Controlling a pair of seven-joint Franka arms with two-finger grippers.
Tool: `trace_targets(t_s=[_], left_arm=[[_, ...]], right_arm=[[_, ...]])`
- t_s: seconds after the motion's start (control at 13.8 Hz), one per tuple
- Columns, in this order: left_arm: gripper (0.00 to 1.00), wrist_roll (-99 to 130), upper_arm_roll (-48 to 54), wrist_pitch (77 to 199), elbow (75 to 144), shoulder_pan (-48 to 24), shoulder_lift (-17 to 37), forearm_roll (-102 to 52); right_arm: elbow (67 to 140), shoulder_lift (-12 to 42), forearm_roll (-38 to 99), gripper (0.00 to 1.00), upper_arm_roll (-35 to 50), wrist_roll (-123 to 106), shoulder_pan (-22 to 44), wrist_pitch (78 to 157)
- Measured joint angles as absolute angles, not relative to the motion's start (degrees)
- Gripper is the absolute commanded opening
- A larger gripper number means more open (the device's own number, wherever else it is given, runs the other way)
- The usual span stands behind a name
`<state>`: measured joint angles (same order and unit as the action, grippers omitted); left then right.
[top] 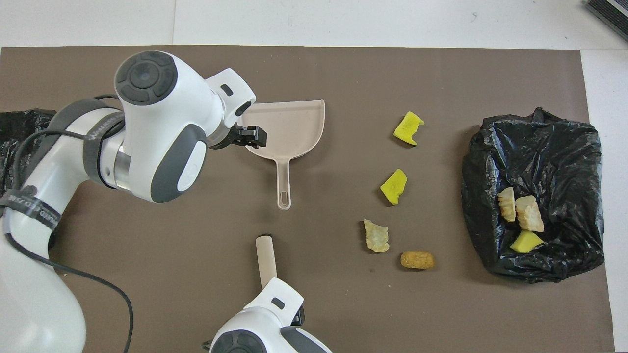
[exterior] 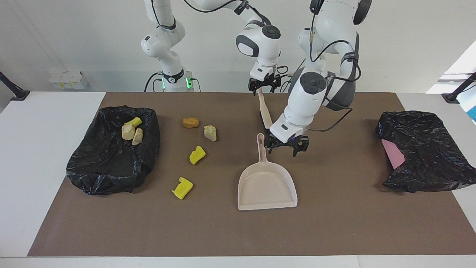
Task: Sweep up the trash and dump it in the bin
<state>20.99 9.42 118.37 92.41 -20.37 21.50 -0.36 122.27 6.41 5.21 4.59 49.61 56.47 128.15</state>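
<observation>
Facing view: right gripper (exterior: 264,85) hangs over the robots' edge of the mat (exterior: 334,223), jaws open above the brush (exterior: 265,111) handle, with the bristles hidden by the left arm's wrist. Left gripper (exterior: 285,146) hovers just beside the dustpan (exterior: 266,188) handle, jaws spread wide and empty. Four trash (exterior: 197,155) pieces lie loose between dustpan and bin (exterior: 93,175); three more sit inside it. Judgement: the left should centre over the handle, drop, and grip firmly so the pan's lip stays flat on the mat for sweeping.
</observation>
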Motion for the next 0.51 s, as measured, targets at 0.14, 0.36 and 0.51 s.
trace_targets(t_s=[0.14,0.36,0.51], left_arm=[[1.0,22.48,9.43,119.78,94.52,-21.77,22.08,-0.36],[0.76,26.33,9.44,122.25,97.11,-23.75,23.22,-0.36],[0.16,28.19,9.47,122.33,97.36,-24.6,23.66,-0.36]], right_arm=[[124.45,6.25,5.24,1.0,4.6,50.45,57.52,129.75],[126.34,5.04,5.27,0.8,4.61,50.45,58.0,129.8],[127.07,4.26,5.28,0.6,4.61,50.45,58.18,129.8]])
